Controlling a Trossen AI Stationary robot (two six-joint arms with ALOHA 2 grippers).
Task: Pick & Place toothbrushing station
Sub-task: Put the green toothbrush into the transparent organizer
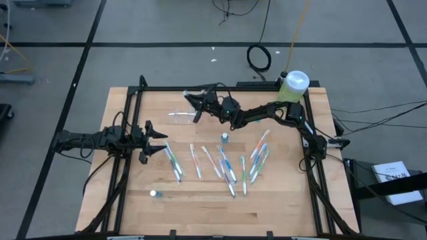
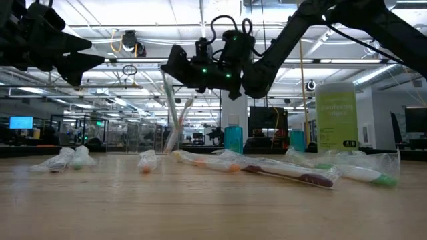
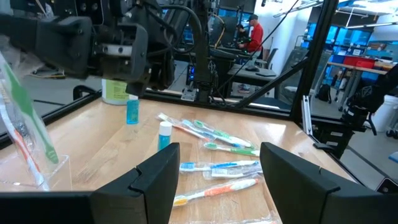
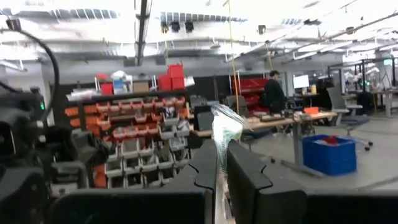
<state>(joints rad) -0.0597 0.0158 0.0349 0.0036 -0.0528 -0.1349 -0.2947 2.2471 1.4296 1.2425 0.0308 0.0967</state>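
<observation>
From above, the pale wooden table [image 1: 200, 213] carries a loose fan of wrapped toothbrushes [image 1: 220, 163] in clear crinkled sleeves, with a green bottle [image 1: 292, 87] under a white cap at the far right corner. The toothbrushing station [image 1: 180, 117] — a clear plastic holder, hard to make out against the wood — stands near the far edge, left of centre. The right gripper [image 1: 197, 105] hangs just beside and over it, fingers pressed together on a thin wrapped toothbrush; the left gripper [image 1: 160, 142] waits at the table's left side, fingers spread and empty. A small white-capped blue bottle [image 1: 225, 138] stands mid-table, another [image 1: 155, 194] near the front left.

At table height, the right gripper [image 2: 175, 70] is a dark bulk with green lights, and slim brushes [image 2: 175, 123] rise slanted beneath it; the holder's walls are too transparent to trace here. Glossy wrapped brushes lie across the grain.

The left wrist view shows its own fingers [image 3: 155, 180] apart, and the station [image 3: 43, 171] cut off at the edge, holding sleeved brushes — one green, one orange-red.

The right wrist view shows two dark fingers [image 4: 205, 168] nearly touching, a crumpled clear wrapper with a green tint [image 4: 225, 127] rising between them; the table is hidden.
</observation>
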